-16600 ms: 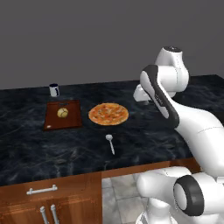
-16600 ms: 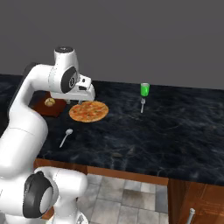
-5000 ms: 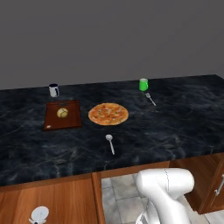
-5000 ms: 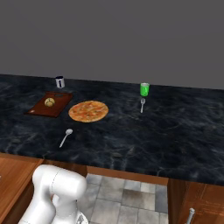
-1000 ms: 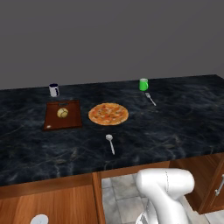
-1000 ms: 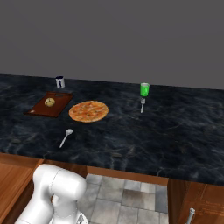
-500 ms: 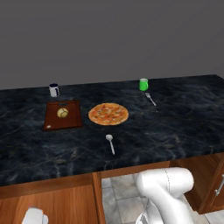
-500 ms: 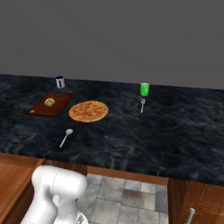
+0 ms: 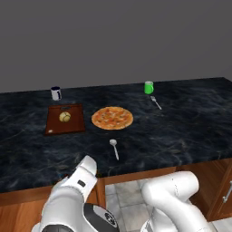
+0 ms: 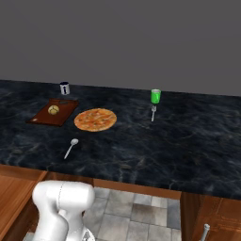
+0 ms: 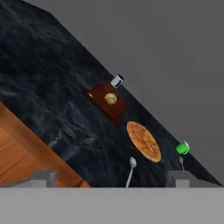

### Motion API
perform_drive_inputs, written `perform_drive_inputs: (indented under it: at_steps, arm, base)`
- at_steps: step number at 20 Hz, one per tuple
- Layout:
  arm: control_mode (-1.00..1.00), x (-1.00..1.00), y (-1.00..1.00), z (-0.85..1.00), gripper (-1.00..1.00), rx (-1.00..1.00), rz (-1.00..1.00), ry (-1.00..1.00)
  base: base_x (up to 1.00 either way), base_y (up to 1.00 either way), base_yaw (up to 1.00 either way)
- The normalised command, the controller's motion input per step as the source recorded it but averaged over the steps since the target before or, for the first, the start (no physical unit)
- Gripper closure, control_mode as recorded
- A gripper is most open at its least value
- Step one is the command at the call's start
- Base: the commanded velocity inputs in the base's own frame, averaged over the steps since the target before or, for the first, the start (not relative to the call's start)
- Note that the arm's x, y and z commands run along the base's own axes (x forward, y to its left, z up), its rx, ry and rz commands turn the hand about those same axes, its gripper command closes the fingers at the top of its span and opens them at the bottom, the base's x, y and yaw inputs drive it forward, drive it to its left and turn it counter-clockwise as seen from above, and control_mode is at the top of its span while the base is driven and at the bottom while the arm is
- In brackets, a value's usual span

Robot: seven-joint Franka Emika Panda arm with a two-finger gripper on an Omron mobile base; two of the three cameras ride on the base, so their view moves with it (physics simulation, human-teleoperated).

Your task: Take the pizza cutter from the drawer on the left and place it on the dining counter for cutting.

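We can't place the pizza cutter from these frames. It is probably low on the left in the drawer, and nothing whitish with a disc lies on the table (image 9: 190, 127).

The claw (image 11: 111, 179) is spread wide, fingertips (image 11: 43, 177) far apart with nothing between them, so no cutter is held.

What changed: half a second back only a scrap of white showed at the lower left of the left base view. Now the arm (image 9: 68, 199) has come well up there, in front of the reddish wood (image 9: 18, 210) under the table edge. We can't tell if that wood is the drawer itself.

The hand view looks over the table edge toward the spoon (image 11: 131, 168), pizza (image 11: 143, 141) and cutting board (image 11: 107, 103).

Our read is that the pick is not done. The arm is lifting or repositioning with an empty claw, and the whole grab-and-place is still left.
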Motion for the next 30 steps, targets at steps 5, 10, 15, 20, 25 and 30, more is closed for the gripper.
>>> perform_drive_inputs:
  at_steps: [5, 10, 15, 20, 25, 30]
  arm:
    - [-1.00, 0.39, -0.09, -0.03, -1.00, 0.17, -0.14, 0.25]
    - [-1.00, -0.08, 0.36, 0.00, -1.00, 0.15, -0.29, 0.43]
    - [-1.00, -0.23, 0.10, -0.03, -1.00, 0.25, -0.32, 0.49]
    - [-1.00, -0.28, 0.15, -0.38, -1.00, 0.24, -0.38, 0.38]
    - [-1.00, -0.14, 0.19, -0.44, -1.00, 0.17, -0.37, 0.27]
    - [-1.00, 0.00, 0.01, -0.36, -1.00, 0.00, -0.08, 0.20]
  base:
    - [0.00, 0.00, 0.00]
    - [0.00, 0.00, 0.00]
    - [0.00, 0.00, 0.00]
    - [0.00, 0.00, 0.00]
    - [0.00, 0.00, 0.00]
    - [0.00, 0.00, 0.00]
